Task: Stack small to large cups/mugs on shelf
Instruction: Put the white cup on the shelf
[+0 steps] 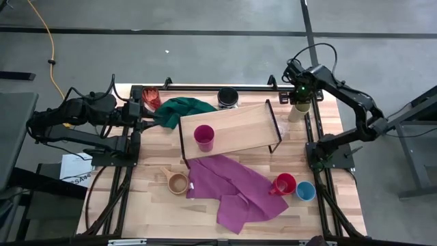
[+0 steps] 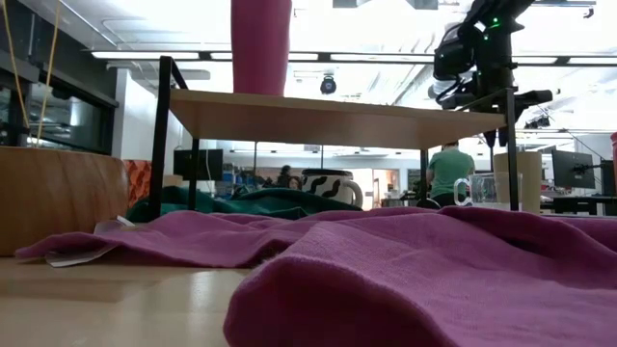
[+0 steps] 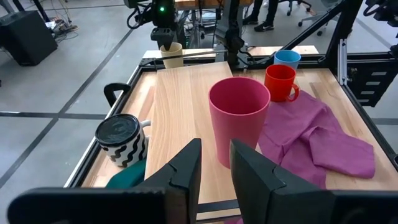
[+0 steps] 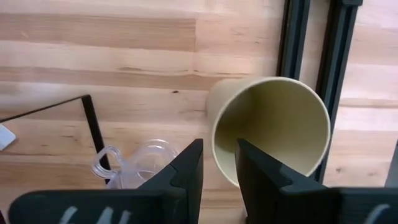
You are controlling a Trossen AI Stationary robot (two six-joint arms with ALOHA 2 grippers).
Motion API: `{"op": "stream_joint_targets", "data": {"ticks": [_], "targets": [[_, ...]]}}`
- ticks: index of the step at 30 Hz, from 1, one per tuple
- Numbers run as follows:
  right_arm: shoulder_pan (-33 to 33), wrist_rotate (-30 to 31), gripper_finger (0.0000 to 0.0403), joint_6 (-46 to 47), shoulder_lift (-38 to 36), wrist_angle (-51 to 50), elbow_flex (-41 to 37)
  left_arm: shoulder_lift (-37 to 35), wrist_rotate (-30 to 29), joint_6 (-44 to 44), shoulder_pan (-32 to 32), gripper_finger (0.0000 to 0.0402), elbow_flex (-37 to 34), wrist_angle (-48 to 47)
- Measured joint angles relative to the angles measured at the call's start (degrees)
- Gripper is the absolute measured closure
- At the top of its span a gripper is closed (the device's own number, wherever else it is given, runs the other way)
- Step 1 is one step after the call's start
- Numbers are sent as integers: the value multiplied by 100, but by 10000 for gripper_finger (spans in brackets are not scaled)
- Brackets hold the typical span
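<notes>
Hovering above the cream cup (image 4: 270, 127) at the table's one o'clock, your right gripper (image 4: 219, 163) keeps fingers slightly parted astride its rim, ready to pinch; left gripper (image 3: 214, 165) idles, parted, empty.

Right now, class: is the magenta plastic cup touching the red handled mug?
Apart. The high view shows the magenta plastic cup standing on the light-wood shelf, while the red handled mug sits on the tabletop beyond the purple cloth.

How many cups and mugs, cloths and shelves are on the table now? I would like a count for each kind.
Cups and mugs: 8 (cream cup, magenta cup, translucent red cup, blue cup, clear glass, wooden cup, red mug, striped mug)
Cloths: 2 (green cloth, purple cloth)
Shelf: 1
Total: 11
</notes>
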Motion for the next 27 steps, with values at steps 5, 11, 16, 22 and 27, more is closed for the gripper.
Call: {"op": "stream_joint_targets", "data": {"ticks": [5,11,16,22,27], "targets": [[24,-46,320,1,28,-13,0,-1,0,0,0,328,0,0],[-60,-89,320,2,32,82,0,-2,0,-2,2,328,0,0],[-67,-69,320,-1,32,100,0,-1,0,-2,1,328,0,0],[-41,-40,320,-39,32,111,0,-2,0,-2,0,328,0,0],[-88,-35,320,-42,36,-19,0,0,-1,-2,0,328,0,0]]}}
